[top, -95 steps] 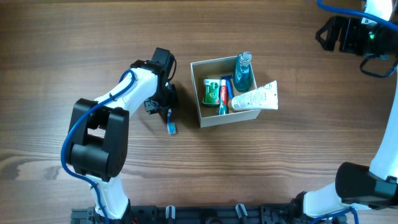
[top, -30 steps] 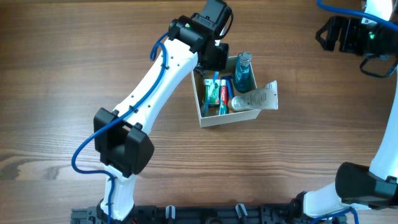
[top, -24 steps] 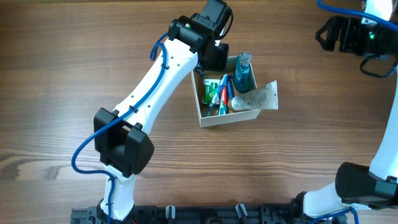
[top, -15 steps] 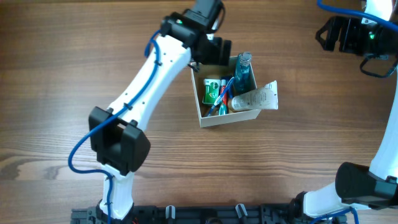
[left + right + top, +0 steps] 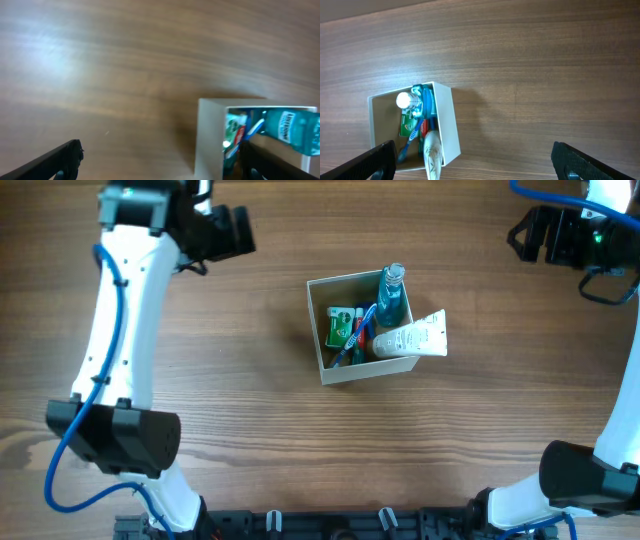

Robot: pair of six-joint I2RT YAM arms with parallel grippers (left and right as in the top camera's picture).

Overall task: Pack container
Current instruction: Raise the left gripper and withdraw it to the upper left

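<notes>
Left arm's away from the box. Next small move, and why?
Probably lower the right gripper toward the white tube and nudge it in: it lies across the container's right wall, sticking out, while the toothbrush and bottle sit inside.

A robot test bench.
My left arm point(image 5: 118, 340) and right arm point(image 5: 622, 410) rise from a black rail point(image 5: 330, 525) edging a wood-grain counter point(image 5: 300, 440).

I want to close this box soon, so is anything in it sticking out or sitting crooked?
Yes. The white tube pokes over the right wall of the container, with its end hanging outside. The blue toothbrush lies diagonally across the other items, and the blue bottle looks taller than the rim. Nothing appears spilled.
</notes>
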